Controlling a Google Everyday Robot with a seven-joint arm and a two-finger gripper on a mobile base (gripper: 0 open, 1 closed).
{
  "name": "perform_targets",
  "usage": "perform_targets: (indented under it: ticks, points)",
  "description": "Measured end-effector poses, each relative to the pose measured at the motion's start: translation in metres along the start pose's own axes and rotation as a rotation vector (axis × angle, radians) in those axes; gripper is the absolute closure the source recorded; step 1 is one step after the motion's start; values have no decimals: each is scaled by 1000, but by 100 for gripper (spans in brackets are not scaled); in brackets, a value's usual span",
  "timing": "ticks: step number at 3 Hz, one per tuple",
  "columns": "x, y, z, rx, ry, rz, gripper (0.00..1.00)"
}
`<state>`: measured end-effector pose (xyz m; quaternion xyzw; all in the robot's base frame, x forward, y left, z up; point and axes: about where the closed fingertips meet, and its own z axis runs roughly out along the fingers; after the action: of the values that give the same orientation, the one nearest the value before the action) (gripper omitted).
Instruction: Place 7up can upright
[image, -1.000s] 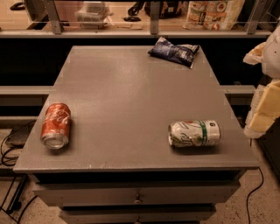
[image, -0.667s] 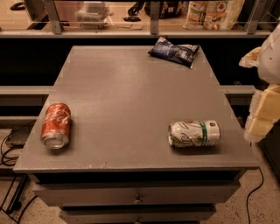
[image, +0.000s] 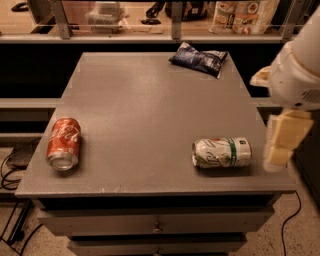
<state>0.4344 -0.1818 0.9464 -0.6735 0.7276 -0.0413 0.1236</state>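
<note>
The 7up can (image: 222, 152), silver-white with a green band, lies on its side near the front right of the grey table (image: 145, 105), its long axis running left to right. My gripper (image: 280, 142) hangs at the table's right edge, just right of the can and apart from it. Nothing is held in it.
A red Coca-Cola can (image: 63, 143) lies on its side near the front left edge. A dark blue snack bag (image: 199, 58) lies at the back right. A shelf with goods runs behind the table. Drawers sit below the tabletop and cables lie on the floor at left.
My arm has shifted slightly left toward the table's right edge. The cans and the bag have not moved.
</note>
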Motion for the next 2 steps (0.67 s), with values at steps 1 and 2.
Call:
perform_targets:
  ticks: [1,2]
  points:
    - [-26,-2,14,-16,2,-43,0]
    - [-62,1,37,-24,35,-127,0]
